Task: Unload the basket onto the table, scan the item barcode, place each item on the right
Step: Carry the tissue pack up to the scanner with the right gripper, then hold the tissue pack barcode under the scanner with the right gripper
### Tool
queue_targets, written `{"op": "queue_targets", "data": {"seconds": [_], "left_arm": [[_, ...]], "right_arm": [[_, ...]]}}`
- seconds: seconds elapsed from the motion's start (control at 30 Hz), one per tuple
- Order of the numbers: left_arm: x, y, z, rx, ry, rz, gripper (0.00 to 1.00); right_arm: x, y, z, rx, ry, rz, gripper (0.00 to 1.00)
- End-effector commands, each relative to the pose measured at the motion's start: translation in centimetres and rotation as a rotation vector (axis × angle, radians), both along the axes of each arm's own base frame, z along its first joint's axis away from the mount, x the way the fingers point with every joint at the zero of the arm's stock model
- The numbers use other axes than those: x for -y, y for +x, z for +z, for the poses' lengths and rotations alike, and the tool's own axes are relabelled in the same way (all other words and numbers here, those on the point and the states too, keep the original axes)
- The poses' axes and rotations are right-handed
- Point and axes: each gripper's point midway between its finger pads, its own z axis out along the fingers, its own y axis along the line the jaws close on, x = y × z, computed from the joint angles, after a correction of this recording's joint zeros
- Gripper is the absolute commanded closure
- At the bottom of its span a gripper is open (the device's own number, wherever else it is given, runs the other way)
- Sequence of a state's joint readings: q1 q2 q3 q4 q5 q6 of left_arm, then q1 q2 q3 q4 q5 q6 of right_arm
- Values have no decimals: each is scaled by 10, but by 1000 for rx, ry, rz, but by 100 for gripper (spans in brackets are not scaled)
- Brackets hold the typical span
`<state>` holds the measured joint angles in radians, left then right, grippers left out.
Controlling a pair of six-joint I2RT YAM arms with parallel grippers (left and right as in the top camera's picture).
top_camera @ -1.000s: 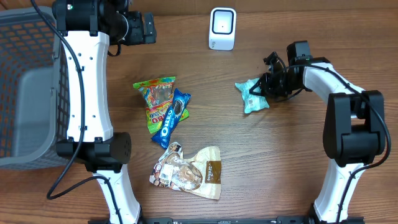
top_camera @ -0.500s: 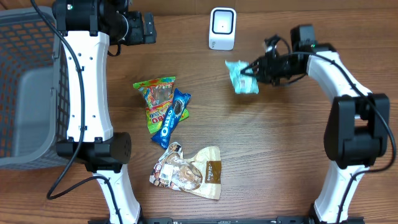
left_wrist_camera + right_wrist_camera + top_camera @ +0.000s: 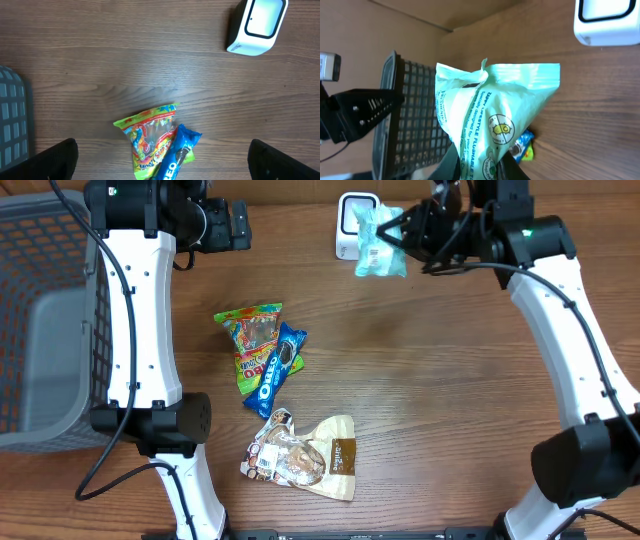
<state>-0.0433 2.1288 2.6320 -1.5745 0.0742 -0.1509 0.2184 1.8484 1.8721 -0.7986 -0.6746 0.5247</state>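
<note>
Beside the scanner (image 3: 349, 222), right gripper (image 3: 402, 235) clenched on mint-green packet (image 3: 379, 250), arm stretched forward, left gripper (image 3: 240, 225) released

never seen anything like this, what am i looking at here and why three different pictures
Two white robot arms stand at a wooden table, each ending in a two-finger gripper. The wide picture comes from a camera fixed above; the other two from cameras on the wrists. On the table lie a gummy bag, a blue Oreo pack and a cream snack bag, with a grey basket beside the left arm. The right gripper is shut on a mint-green packet, held close by the small white scanner. The left gripper hangs open, empty.
</note>
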Motion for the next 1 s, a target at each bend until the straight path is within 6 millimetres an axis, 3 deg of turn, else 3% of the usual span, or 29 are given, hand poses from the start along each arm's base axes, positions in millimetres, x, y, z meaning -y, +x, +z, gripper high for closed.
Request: {"op": "queue_targets", "data": {"seconds": [0.0,0.37,0.67,0.77,0.97], "left_arm": [[-2,3,-2,-2,1,8,0],[-2,3,-2,-1,2,8,0],[-2,3,-2,-1,2,8,0],[-2,3,-2,-1,1,8,0],[-2,3,-2,-2,2,8,0]], "right_arm": [[0,6,27,78,-37,-70,96],[10,25,57,300,-176,-121,96],[6,29,47,384,-356,-148,96],[4,38,39,445,-483,-173,96],[-21,67,7,607,-745,-119,96]]}}
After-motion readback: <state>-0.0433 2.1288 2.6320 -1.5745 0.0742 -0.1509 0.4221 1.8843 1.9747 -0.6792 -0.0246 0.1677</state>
